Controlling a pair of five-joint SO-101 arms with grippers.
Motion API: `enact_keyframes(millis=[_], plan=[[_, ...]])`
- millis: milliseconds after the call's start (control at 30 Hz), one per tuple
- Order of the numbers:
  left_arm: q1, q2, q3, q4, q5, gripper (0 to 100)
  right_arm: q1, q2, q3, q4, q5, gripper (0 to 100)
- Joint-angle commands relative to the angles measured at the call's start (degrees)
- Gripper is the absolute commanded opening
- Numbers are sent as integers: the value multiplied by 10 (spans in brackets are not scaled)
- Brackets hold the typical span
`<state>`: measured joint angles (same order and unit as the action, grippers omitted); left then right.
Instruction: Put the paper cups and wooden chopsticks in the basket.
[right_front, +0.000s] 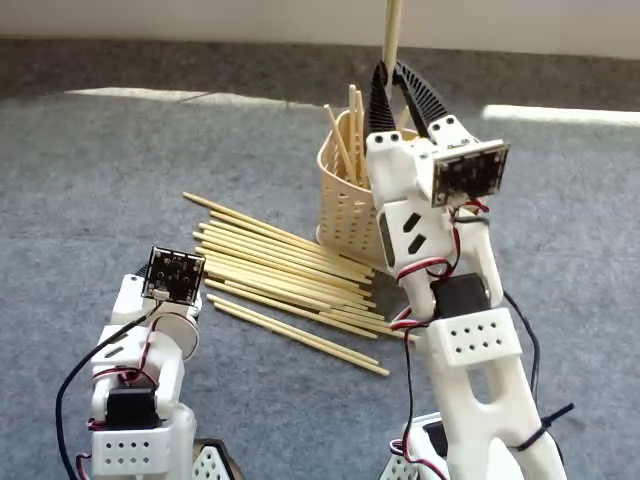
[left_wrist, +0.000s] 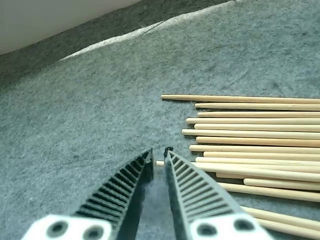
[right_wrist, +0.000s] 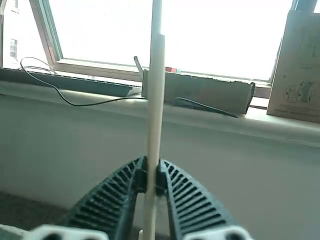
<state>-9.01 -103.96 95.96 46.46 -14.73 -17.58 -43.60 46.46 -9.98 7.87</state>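
High view: I see the right gripper (right_front: 400, 88) up over the basket (right_front: 345, 215). Its fingers are clenched on two sticks (right_front: 392, 30). The sticks stand straight up and go out the top of the picture. The basket sits on the grey carpet (right_front: 100, 200), just past the far end of the pile (right_front: 290, 275). A few more sticks (right_front: 350, 125) stand inside it and lean on its rim. The pile is many sticks lying flat, side by side, between the two arms. The left arm (right_front: 150, 350) is low, near the pile's end that is farthest from the basket.

In the right wrist view, the right gripper (right_wrist: 152, 172) pinches the sticks (right_wrist: 155, 100) at its tips, with a wall (right_wrist: 75, 135) and a window (right_wrist: 225, 35) behind.

In the left wrist view, the left gripper (left_wrist: 159, 152) is low over the carpet (left_wrist: 75, 110), next to the pile (left_wrist: 260, 140). Its fingers are nearly together, with a thin gap. One stick end (left_wrist: 159, 162) shows in that gap. I can't tell if the fingers touch it or are above it.
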Motion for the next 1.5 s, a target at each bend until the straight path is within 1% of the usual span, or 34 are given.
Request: enact_keyframes(millis=[0,133,233,467,533,667,833,967,1133,1300,1433,1467], plan=[[-7,-1,7,-8,0,53,4,2,-2,-11,2,19],[-7,-1,7,-8,0,53,4,2,12,-9,-11,130],[-7,-1,7,-8,0,53,7,1,19,-9,-45,134],[-7,-1,7,-8,0,53,7,-85,23,-7,-49,134],[-7,-1,7,-8,0,53,7,-109,21,31,-49,115],[-7,-1,7,-9,0,53,5,-163,-6,138,-46,22],[-7,-1,7,-9,0,53,-21,-203,-52,236,-46,16],[-7,-1,7,-9,0,53,-23,-236,-51,303,-43,16],[-7,-1,7,-9,-1,53,-14,-325,21,388,26,16],[-7,-1,7,-9,-1,53,-11,-481,146,450,30,17],[-7,-1,7,-9,-1,53,-11,-616,256,458,31,17],[-7,-1,7,-9,-1,53,-11,-628,278,460,31,17]])
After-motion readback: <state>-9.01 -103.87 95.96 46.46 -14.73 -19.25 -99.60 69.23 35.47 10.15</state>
